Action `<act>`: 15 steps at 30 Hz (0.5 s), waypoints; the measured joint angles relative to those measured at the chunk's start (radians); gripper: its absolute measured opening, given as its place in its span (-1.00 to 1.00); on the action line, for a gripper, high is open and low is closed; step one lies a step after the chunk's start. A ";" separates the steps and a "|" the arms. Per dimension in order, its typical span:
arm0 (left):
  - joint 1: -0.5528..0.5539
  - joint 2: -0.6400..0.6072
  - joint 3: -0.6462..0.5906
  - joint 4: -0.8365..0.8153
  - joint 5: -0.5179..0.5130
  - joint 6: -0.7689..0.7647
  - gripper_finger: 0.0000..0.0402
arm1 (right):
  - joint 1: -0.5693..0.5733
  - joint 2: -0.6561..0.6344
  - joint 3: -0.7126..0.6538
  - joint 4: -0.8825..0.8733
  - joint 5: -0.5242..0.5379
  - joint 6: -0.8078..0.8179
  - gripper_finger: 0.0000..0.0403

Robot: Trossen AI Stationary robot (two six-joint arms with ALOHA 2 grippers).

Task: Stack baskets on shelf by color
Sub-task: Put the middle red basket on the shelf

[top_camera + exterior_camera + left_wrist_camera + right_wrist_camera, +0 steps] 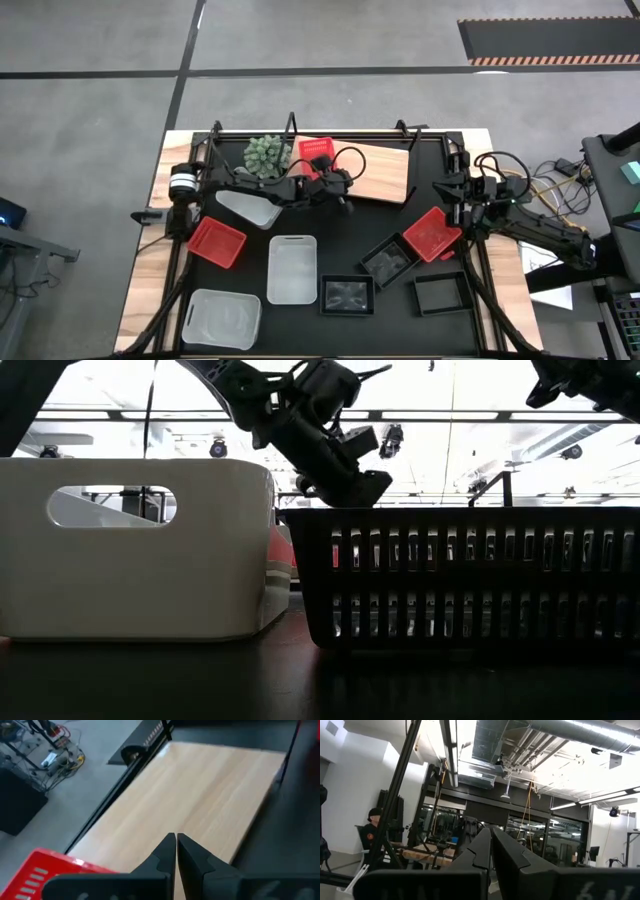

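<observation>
The light wooden shelf (pixel 380 172) (pixel 200 795) lies at the table's far edge. One red basket (pixel 315 151) (pixel 45 870) sits on its left end. My left gripper (pixel 346 203) (pixel 176 851) is shut and hovers in the air over the shelf's near left part, just right of that basket; the low view shows the left gripper (pixel 350 472) raised well above the table. My right gripper (pixel 447 188) (pixel 490 850) is shut, held up beside the shelf's right end, facing the room. Two more red baskets (pixel 217 242) (pixel 432 233), three white baskets (pixel 250 207) (pixel 292 268) (pixel 222 318) and three black baskets (pixel 347 295) (pixel 388 262) (pixel 442 293) rest on the black mat.
A green spiky plant (pixel 265 155) stands left of the shelf at the far edge. In the low view a white basket (pixel 135 550) and a black basket (pixel 470 575) fill the foreground. A person (pixel 372 827) sits in the room behind. The shelf's middle and right are bare wood.
</observation>
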 joint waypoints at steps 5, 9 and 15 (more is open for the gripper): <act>0.001 -0.002 0.000 -0.065 -0.047 0.000 -1.00 | 0.000 0.000 0.021 -0.059 0.000 -0.004 -0.95; 0.002 -0.002 0.000 -0.102 -0.049 -0.002 -1.00 | 0.000 0.000 0.028 -0.082 0.000 -0.007 -0.95; 0.002 -0.005 0.000 -0.171 -0.084 -0.027 -1.00 | 0.000 0.000 0.028 -0.082 0.000 -0.009 -0.95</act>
